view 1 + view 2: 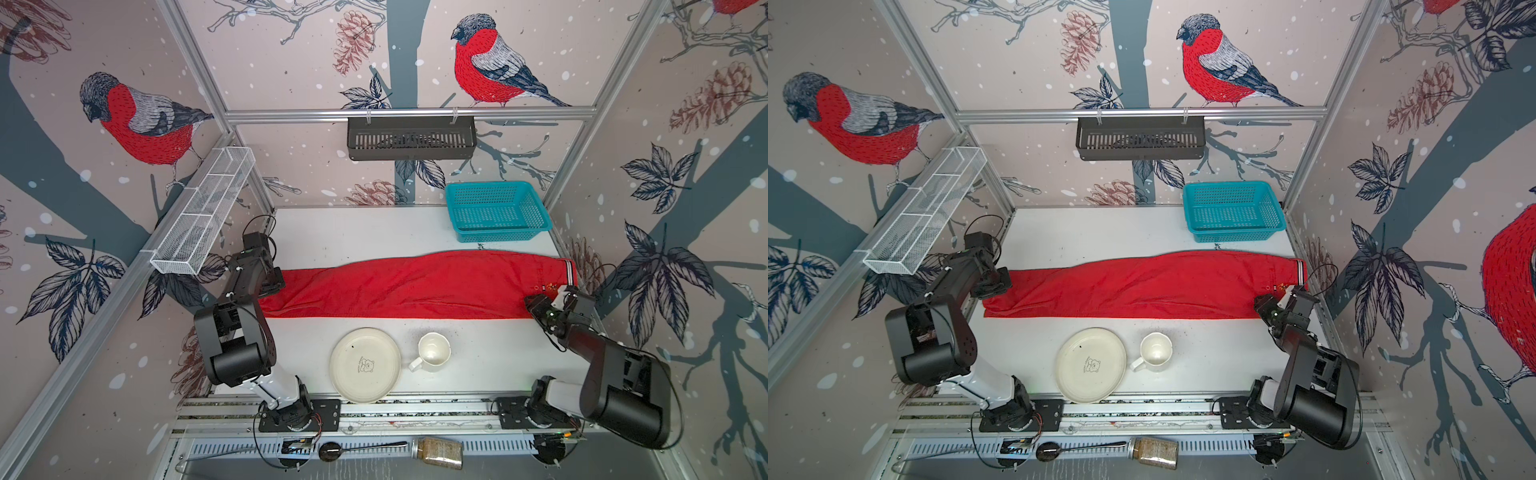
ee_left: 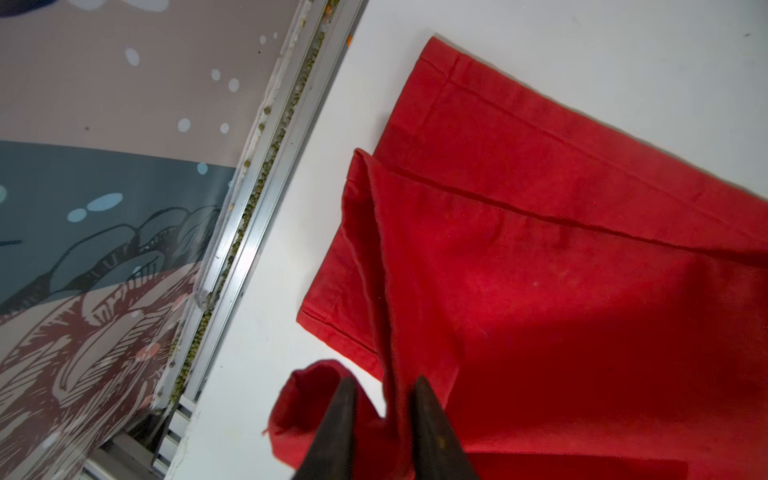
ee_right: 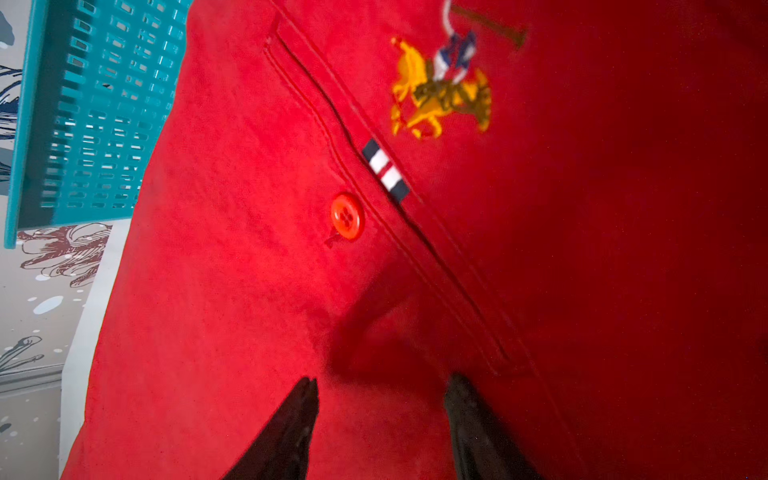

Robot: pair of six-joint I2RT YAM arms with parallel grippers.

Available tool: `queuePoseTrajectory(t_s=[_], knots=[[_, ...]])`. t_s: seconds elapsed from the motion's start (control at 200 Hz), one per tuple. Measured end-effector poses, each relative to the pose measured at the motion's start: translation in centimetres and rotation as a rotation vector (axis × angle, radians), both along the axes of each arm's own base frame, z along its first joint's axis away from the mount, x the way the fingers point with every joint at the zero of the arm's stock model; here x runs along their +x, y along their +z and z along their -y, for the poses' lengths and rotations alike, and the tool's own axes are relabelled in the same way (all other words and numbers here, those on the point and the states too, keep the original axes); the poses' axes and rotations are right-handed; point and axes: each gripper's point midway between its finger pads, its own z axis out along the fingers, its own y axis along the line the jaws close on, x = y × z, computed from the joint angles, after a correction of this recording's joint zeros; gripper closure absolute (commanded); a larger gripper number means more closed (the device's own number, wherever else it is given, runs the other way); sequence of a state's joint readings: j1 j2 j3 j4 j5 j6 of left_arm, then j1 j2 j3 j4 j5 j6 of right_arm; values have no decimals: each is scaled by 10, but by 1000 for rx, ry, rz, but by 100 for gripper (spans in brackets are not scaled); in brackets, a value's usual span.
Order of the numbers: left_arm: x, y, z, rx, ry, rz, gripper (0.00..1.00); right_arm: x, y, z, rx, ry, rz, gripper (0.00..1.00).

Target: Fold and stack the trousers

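The red trousers (image 1: 415, 286) (image 1: 1142, 286) lie lengthwise across the middle of the table, leg hems at the left. The striped band (image 1: 569, 272) is at the right end. My left gripper (image 1: 272, 286) (image 2: 384, 384) is at the leg hems. Its fingers are closed on a raised fold of the red fabric (image 2: 540, 249), and a loose hem corner bulges beside one finger. My right gripper (image 1: 536, 303) (image 3: 382, 382) hovers low over the waist end (image 3: 249, 291), near a pocket with a red button. Its fingers stand apart with flat cloth beneath them.
A cream plate (image 1: 365, 365) and a white mug (image 1: 432, 351) sit in front of the trousers. A teal basket (image 1: 496, 212) stands at the back right, just behind the cloth. A white wire rack (image 1: 203, 212) hangs on the left wall and a black basket (image 1: 411, 137) on the back rail.
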State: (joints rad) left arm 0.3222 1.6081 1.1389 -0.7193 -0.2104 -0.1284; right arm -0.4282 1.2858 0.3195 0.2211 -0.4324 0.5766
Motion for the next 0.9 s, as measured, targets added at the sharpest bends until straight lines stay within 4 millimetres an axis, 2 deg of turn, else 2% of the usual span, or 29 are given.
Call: queuePoseTrajectory(t_s=[0.035,0.115,0.26,0.33,0.52,0.62,0.705,0.896], knots=[[-3,-2,1,-3,2,-6,79,0,0,0,0,1,0,46],[-7,-7,3,-10,3,-22,99,1,0,0,-1,3,4,46],[-8,-2,4,-13,3,-18,100,2,0,0,-3,4,6,46],[-4,15,3,-1,1,25,100,2,0,-1,-3,5,7,46],[18,75,-6,73,-5,209,100,2,0,-1,-7,4,16,46],[28,93,-7,98,-35,296,100,2,-1,-1,-8,2,21,46],[37,92,-7,114,-65,337,100,2,-2,-1,-10,2,29,46],[45,68,-15,148,-73,316,100,2,-2,1,-4,-2,41,46]])
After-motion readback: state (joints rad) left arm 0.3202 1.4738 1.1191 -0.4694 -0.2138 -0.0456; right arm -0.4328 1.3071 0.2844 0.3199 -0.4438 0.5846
